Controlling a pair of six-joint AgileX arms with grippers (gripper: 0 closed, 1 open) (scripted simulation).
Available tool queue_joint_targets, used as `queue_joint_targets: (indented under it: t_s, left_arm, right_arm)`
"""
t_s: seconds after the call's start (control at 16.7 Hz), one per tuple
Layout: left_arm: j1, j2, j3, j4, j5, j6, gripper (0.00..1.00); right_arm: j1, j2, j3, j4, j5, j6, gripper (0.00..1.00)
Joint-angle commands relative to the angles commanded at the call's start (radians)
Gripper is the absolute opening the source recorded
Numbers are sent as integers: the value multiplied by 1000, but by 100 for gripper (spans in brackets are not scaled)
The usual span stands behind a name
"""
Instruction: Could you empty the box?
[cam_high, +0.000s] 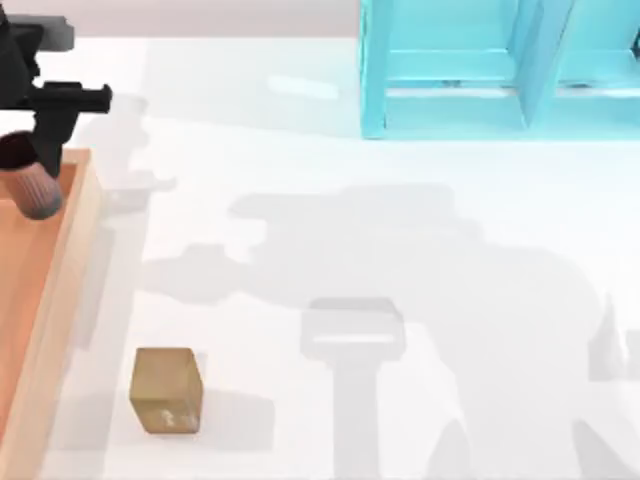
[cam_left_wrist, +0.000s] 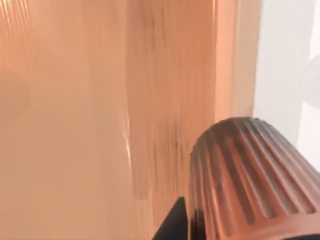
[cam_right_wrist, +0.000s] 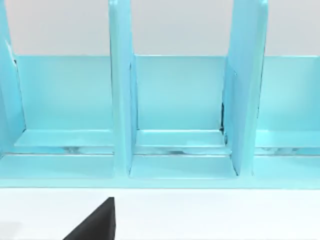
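My left gripper (cam_high: 38, 150) is hanging over the box (cam_high: 62, 260) at table's left edge, pinching a ribbed brown cylinder (cam_high: 38, 193); left wrist cam is showing its ribs (cam_left_wrist: 250, 175). Rt wrist cam is facing the cyan shelf (cam_right_wrist: 175, 125). A tan cube (cam_high: 166, 389) is lying just beside the box rim, w/ open table to its right.

The box (cam_high: 70, 250), a shallow open-topped wooden crate with tan rim and orange-brown inside, lies at the table's left edge.

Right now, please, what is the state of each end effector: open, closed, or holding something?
Left end effector: over the box, closed on a ribbed brown object.
Right end effector: faces the cyan shelf; state cannot be told.
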Motion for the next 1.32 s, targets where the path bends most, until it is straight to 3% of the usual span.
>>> queue_joint_targets:
  t_s: [0.36, 0.54, 0.96, 1.32]
  left_arm:
    - [-388, 72, -30, 100, -1, -387, 0]
    - [-517, 98, -55, 156, -1, -517, 0]
    - [-553, 104, -69, 184, 0, -553, 0]
    - [-554, 129, -177, 317, -1, -553, 0]
  right_arm:
    - [0, 0, 0, 0, 0, 0, 100]
    - [0, 0, 0, 0, 0, 0, 100]
    - [0, 0, 0, 0, 0, 0, 100]
    - [0, 0, 0, 0, 0, 0, 100]
